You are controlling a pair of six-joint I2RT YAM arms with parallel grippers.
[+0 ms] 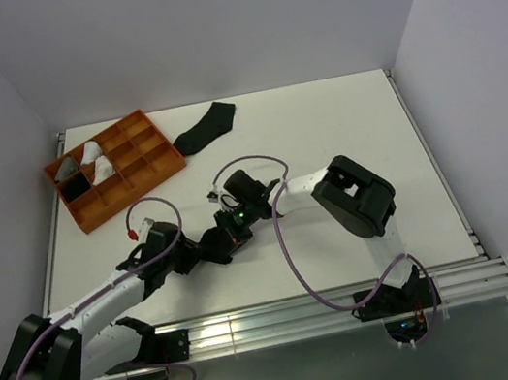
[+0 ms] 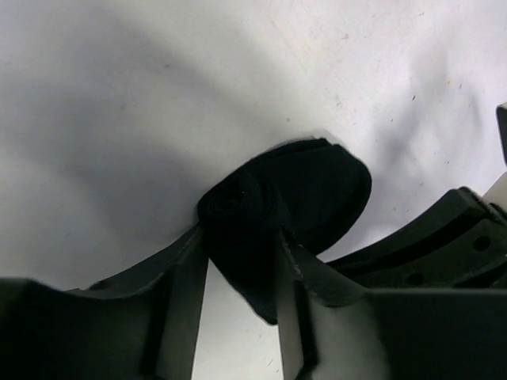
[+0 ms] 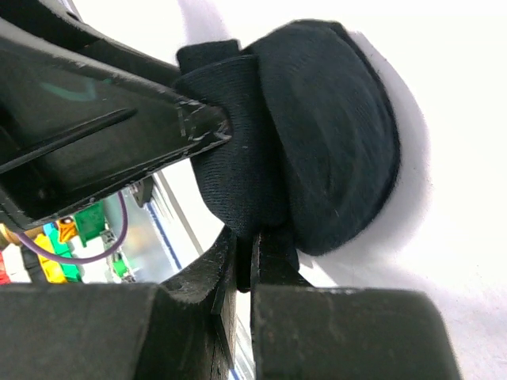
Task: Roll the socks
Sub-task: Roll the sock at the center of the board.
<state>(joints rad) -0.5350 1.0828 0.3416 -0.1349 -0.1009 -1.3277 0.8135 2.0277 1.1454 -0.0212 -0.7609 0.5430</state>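
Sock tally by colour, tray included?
Black: 3 (flat sock, half-rolled sock, dark roll in the tray, probably a sock)
White: 2 (white rolls, in tray)
Grey: 1 (grey roll, in tray)
Total: 6

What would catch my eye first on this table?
Mid-table, the right hand pinches a half-rolled black sock as the left hand closes on it. Behind, at the left, an orange tray holds a few rolled socks, and a flat black sock lies beside it.
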